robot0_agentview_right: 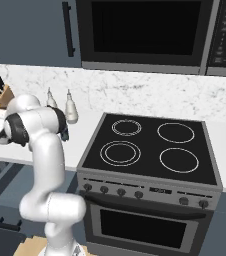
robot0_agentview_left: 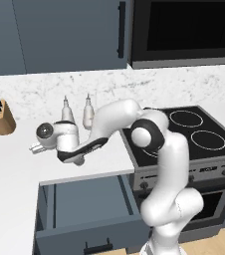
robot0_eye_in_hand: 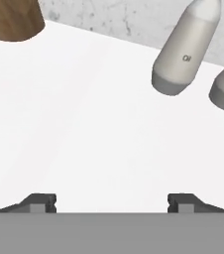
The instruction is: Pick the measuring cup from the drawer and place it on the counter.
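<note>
My gripper [robot0_eye_in_hand: 111, 203] is open, its two dark fingertips [robot0_eye_in_hand: 37, 202] standing wide apart just above the white counter [robot0_eye_in_hand: 99, 134] with nothing showing between them. From the left base view the hand hovers low over the counter [robot0_agentview_left: 15, 174], left of the stove, and the gripper [robot0_agentview_left: 35, 147] sits at the hand's lower left. The measuring cup is hidden from me; I cannot pick it out under or beside the hand. Below the counter edge the slate-blue drawer [robot0_agentview_left: 84, 209] stands pulled out, its visible floor bare.
A wooden knife block [robot0_agentview_left: 2, 120] stands at the back left. Two pale bottles [robot0_agentview_left: 67, 113] [robot0_agentview_left: 88, 112] stand by the backsplash just behind the hand. The black stove top [robot0_agentview_left: 189, 132] lies to the right. Wall cabinets [robot0_agentview_left: 59, 35] and a microwave [robot0_agentview_left: 184, 30] hang above.
</note>
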